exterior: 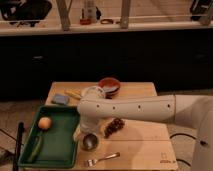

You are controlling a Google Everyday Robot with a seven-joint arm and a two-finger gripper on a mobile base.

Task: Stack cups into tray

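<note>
The gripper (pixel 79 134) hangs low under the white arm, at the tray's right rim; whether it is clenched, released or grasping anything cannot be told, since the arm hides it. Just beside it, at about four o'clock, a grey metal cup (pixel 90 141) stands upright on the wooden table (pixel 140 145), outside the tray. At nine o'clock lies the green tray (pixel 60 142), holding a round orange fruit (pixel 45 123) and a long green vegetable (pixel 36 148), but no cup. At two o'clock sit dark grapes (pixel 114 127), at five o'clock a fork (pixel 102 159), and well off at one o'clock a red bowl (pixel 109 85). Judged from this, stacking has not begun: no cup is in the tray yet.
</note>
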